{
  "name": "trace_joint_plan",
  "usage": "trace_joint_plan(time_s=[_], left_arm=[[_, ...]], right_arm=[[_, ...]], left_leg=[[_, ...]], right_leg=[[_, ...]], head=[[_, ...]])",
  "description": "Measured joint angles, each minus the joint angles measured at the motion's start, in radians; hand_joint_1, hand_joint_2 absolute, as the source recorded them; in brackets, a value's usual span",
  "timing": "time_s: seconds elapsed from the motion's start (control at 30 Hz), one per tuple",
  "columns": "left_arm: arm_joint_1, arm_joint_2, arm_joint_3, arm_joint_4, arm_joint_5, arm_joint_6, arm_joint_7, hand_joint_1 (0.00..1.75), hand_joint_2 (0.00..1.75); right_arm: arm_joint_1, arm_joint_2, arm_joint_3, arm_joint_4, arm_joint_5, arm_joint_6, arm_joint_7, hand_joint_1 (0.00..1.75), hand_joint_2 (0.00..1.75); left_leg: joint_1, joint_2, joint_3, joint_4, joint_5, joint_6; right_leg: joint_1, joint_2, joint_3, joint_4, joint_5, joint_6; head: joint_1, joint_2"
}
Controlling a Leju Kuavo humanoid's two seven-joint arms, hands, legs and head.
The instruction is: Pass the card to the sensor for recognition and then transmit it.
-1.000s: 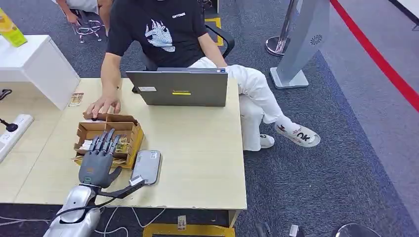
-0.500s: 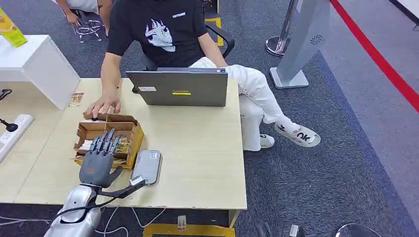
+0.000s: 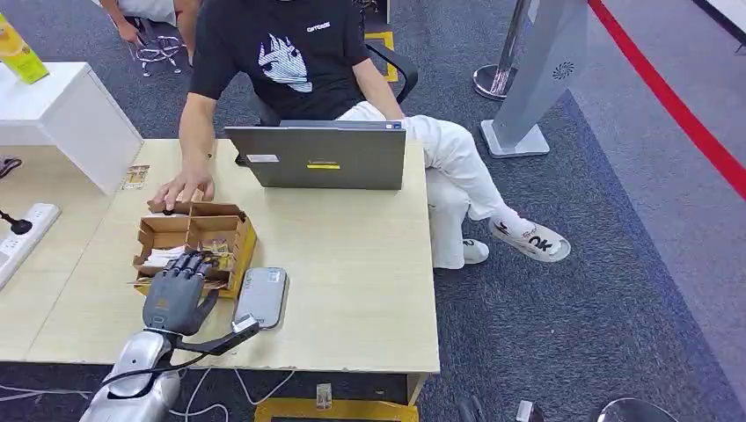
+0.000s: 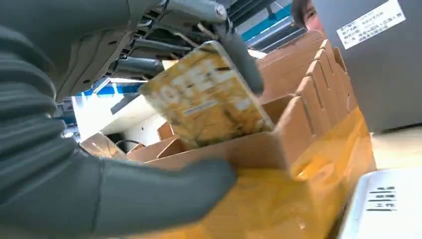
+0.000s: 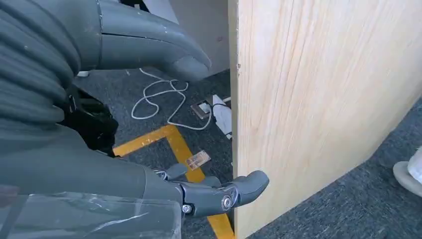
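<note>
The left hand [image 3: 179, 290] reaches into the cardboard box [image 3: 236, 236] on the wooden table [image 3: 352, 272]. Its fingers curl down over the near side of the box. In the left wrist view the dark fingers [image 4: 239, 55] touch a yellow card [image 4: 206, 102] — the card stands tilted, its low edge down inside the box. The thick grey thumb [image 4: 164, 189] lies along the outside of the box wall, apart from the card. I cannot tell if the hand really holds the card or just touches it.

The box has little walls that split it into slots, and one side is bright yellow. Just beside the box, at about 4 o'clock from it, lies the flat grey sensor [image 3: 261, 296]. A black cable runs from the left arm past its near end.

Across the table sits a person [image 3: 290, 53] in a black shirt — one hand [image 3: 183, 189] rests at the far edge of the box. A grey laptop [image 3: 317, 156] stands at 1 o'clock from the box.

The right hand [image 5: 149, 119] hangs low beside the table's edge, above the dark carpet. Its fingers are apart and it holds nothing.
</note>
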Motion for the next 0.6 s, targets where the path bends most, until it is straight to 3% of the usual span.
trace_joint_plan(time_s=[0.6], left_arm=[[-0.014,-0.003,0.0,0.002,0.004,-0.003,-0.004,1.75,1.75]], right_arm=[[0.003,0.0,0.0,0.0,0.002,0.009,0.0,0.0,1.75]], left_leg=[[0.0,0.0,0.0,0.0,0.0,0.0]], right_leg=[[0.0,0.0,0.0,0.0,0.0,0.0]], head=[[0.0,0.0]])
